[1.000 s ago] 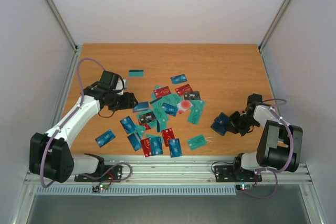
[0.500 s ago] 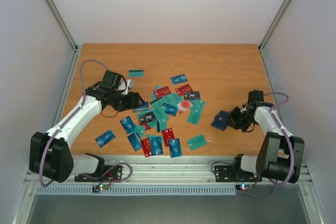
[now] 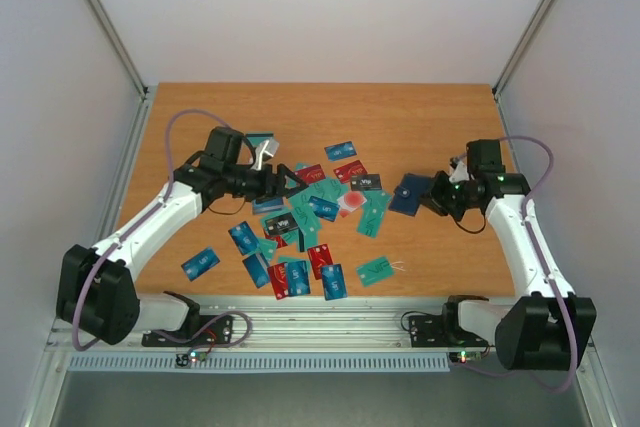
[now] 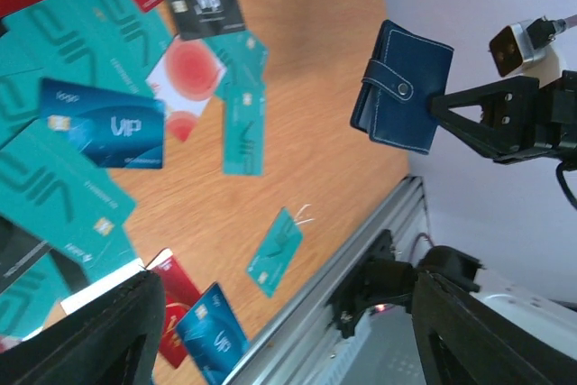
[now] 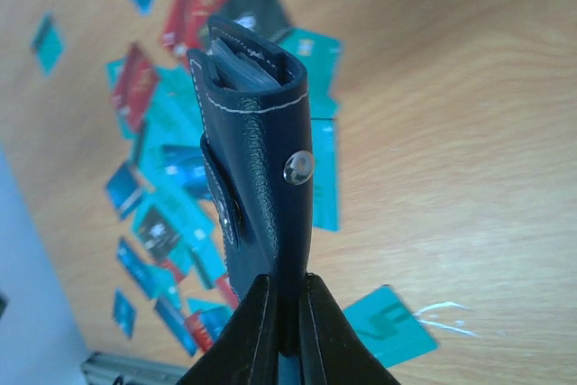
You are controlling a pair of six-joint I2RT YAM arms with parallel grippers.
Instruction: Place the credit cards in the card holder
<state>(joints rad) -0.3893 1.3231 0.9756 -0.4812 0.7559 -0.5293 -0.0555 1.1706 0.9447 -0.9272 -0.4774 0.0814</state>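
The credit cards (image 3: 312, 215) lie scattered in a loose pile at the table's middle, in blue, teal, red and black. My left gripper (image 3: 281, 185) hovers open over the pile's left edge with nothing between its fingers (image 4: 95, 335). Its wrist view looks across a blue VIP card (image 4: 108, 128) and a lone teal card (image 4: 275, 252). My right gripper (image 3: 433, 197) is shut on the lower end of the dark navy card holder (image 3: 408, 194), lifted off the table right of the pile. The card holder (image 5: 257, 178) is folded, its clasp tab and snap showing, pinched by the right gripper (image 5: 285, 293).
Single cards lie apart from the pile: a blue one (image 3: 200, 263) front left, a teal one (image 3: 378, 269) front right, another teal one (image 3: 262, 137) behind the left arm. A metal rail (image 3: 320, 319) runs along the near edge. Walls close in both sides.
The right arm has raised the card holder off the table and carried it back and slightly left. The left gripper has moved right, over the pile's edge.
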